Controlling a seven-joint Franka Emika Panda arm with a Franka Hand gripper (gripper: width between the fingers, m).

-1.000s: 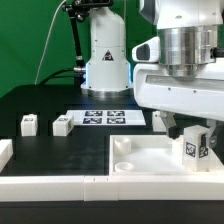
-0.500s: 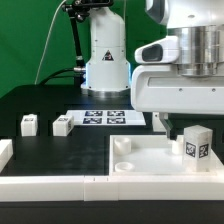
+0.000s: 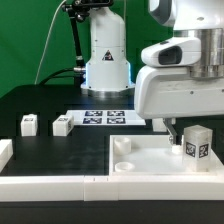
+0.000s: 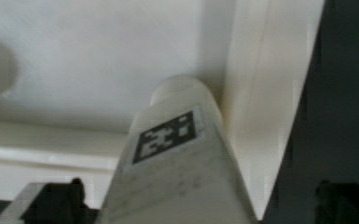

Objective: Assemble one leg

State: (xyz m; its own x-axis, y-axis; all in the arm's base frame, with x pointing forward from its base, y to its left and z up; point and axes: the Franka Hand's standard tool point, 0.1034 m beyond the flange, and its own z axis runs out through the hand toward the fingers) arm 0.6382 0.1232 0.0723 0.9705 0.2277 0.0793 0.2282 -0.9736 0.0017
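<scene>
The leg [image 3: 196,143], a small white block with a black-and-white tag, stands upright in the corner of the large white panel [image 3: 150,155] at the exterior view's right. My gripper [image 3: 192,124] hangs just above and around its top, and one dark finger [image 3: 170,129] shows beside it. In the wrist view the leg [image 4: 179,150] rises between the two dark fingertips [image 4: 60,203], which stand apart from it. The gripper [image 4: 197,208] is open and holds nothing.
Two more small white legs [image 3: 29,124] [image 3: 63,125] stand on the black table at the exterior view's left. The marker board [image 3: 105,117] lies behind the panel. The arm's white base [image 3: 106,55] stands at the back. White rails [image 3: 60,184] run along the front.
The gripper hand has shifted slightly toward the exterior view's right. The leg has stayed upright in the panel's corner.
</scene>
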